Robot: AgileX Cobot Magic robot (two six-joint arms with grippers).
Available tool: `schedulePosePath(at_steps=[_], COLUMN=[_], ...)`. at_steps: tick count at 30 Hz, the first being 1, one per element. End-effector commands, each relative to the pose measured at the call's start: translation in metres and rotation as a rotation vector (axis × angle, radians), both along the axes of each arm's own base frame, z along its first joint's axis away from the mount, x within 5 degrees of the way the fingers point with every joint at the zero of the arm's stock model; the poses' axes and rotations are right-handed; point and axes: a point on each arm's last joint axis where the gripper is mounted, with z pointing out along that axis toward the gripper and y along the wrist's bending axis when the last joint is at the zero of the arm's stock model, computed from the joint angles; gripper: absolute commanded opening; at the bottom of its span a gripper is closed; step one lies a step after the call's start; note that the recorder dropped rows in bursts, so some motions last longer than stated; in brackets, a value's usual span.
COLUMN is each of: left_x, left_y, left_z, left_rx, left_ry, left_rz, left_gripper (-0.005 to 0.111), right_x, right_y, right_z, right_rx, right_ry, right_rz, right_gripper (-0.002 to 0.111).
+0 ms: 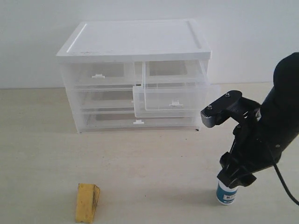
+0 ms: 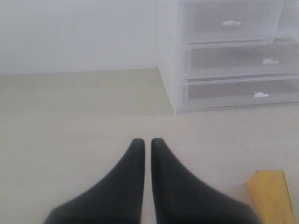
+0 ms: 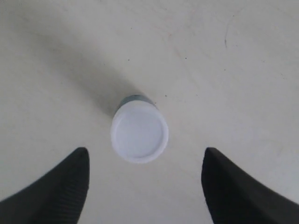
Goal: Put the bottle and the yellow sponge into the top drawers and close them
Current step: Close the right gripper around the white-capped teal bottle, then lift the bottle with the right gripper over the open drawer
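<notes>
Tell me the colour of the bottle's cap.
White. The cap of the bottle shows best in the right wrist view, seen from above.

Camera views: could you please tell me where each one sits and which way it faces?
Exterior: raised, facing the cabinet front; right arm and right hand show.
Left wrist: low over the table, facing the cabinet; shut left hand shows.
Right wrist: looks straight down on the bottle between that hand's open fingers.
Shared: exterior and left wrist both show the yellow sponge.

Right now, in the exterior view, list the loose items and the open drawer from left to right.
First the mustard-yellow wedge sponge → pulled-out clear plastic top drawer → small white-capped teal-labelled bottle.
</notes>
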Motion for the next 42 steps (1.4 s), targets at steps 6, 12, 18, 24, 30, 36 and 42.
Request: schedulePosePath(at_steps=[6,12,18,24,30,36,42], left_x=[0.000,0.000,0.000,0.000,0.000,0.000,0.000], left_y=[0.000,0.000,0.000,0.000,0.000,0.000,0.000], left_z=[-0.001,-0.001,-0.001,-0.001,-0.001,-0.001,-0.001], left_rx=[-0.006,-0.006,-0.006,-0.006,-0.006,-0.006,-0.006], left_ry=[0.001,0.001,0.001,0.001,0.001,0.001,0.001], left_rz=[0.001,0.001,0.001,0.001,0.001,0.001,0.001], left_gripper=[0.004,0.004,0.004,0.004,0.004,0.004,0.004], right_x=[0.012,0.018,0.021,0.022,0.022,0.015,-0.012], right_y=[0.006,0.008,0.010,0.011,0.010,0.007,0.007], right_z=[-0.020,-0.031,-0.040,-0.046,-0.046,-0.025,0.033], right_rx=[0.010,0.011,0.007,-0.001,-0.008,-0.005,0.124], right_ry=[0.010,0.005,0.011,0.024,0.026,-0.004,-0.105], right_rz=[-0.017,-0.018,-0.017,-0.012,0.003,0.053,0.235], right_gripper=[0.061,0.061,0.061,0.051,0.003,0.000,0.000])
